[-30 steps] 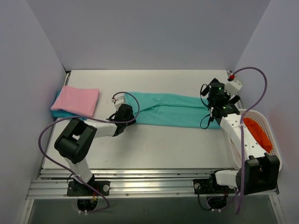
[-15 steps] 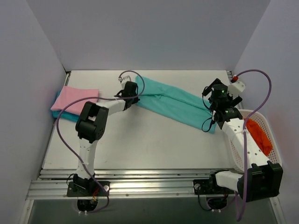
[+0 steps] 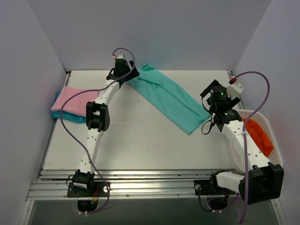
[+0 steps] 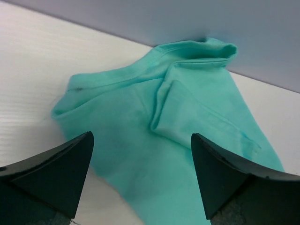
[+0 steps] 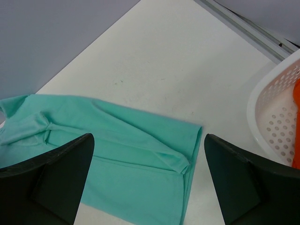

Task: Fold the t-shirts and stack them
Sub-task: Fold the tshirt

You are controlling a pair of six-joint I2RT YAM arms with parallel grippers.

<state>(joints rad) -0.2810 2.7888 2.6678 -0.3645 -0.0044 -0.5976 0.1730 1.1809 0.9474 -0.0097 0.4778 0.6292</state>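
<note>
**Mint-teal shirt lies slantwise, both pairs of fingers empty**

The folded mint-teal t-shirt (image 3: 166,96) lies as a long strip across the tabletop (image 3: 140,150), slanting from the far edge toward the right. The left fingers (image 4: 51,173) are spread wide and hold nothing, at the strip's far end. The right fingers (image 5: 47,183) are also released, near its other end. At far left, the pink t-shirt (image 3: 79,99) lies folded on the darker turquoise t-shirt (image 3: 68,116). A white basket (image 3: 280,150) stands at the right.
</note>
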